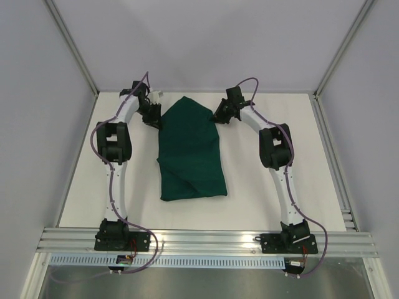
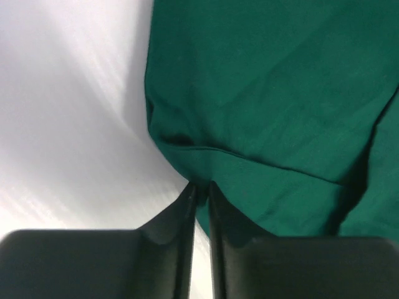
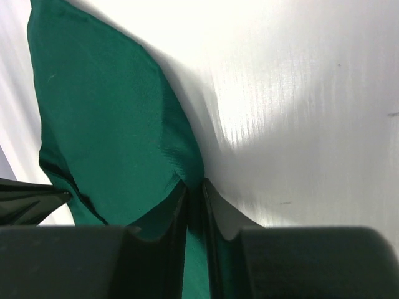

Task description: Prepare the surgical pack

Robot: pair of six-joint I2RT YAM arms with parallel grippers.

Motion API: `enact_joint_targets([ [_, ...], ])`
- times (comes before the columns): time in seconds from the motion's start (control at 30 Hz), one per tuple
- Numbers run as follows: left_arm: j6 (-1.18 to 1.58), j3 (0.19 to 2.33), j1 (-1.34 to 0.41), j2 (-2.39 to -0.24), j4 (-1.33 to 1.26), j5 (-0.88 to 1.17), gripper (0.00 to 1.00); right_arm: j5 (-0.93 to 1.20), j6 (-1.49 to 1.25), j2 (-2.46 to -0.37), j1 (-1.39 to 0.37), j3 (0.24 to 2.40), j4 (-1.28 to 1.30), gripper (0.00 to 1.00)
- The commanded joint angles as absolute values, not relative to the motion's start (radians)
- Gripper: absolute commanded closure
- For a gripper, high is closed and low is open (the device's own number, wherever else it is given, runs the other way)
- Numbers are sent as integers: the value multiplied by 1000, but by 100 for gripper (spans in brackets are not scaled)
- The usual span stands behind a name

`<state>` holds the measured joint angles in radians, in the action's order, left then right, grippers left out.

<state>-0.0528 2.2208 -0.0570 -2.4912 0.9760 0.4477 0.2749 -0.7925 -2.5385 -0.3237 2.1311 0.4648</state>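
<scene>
Right wrist, right fingers (image 3: 222, 216) pinching green cloth (image 3: 106, 124) edge

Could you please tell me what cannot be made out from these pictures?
Contents: in all views the cloth covers whatever it wraps.
Grip of the left claw: in the left wrist view its tips meet the cloth's edge, but it is too dark there to tell if they pinch it.
Tips of the right claw from above: in the top view they are too small and hidden under the wrist.
Cloth's near end: cut off by the frame in both wrist views.
</scene>
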Motion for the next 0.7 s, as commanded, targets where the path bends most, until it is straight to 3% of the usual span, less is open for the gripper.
enact_joint_targets([
  [0.0,-58,2247,-63,-2507,988,512,83,313,-769,-2540,-327,2146,489,85],
  [0.1,-57,2241,-63,-2481,976,526,100,308,-753,-2494,-324,2123,477,92],
  [0.3,-75,2082,-61,-2255,825,529,100,311,-710,-2363,-322,2083,451,99],
  [0.67,-146,1899,-49,-2057,873,635,100,364,-673,-2094,-322,1789,361,100],
])
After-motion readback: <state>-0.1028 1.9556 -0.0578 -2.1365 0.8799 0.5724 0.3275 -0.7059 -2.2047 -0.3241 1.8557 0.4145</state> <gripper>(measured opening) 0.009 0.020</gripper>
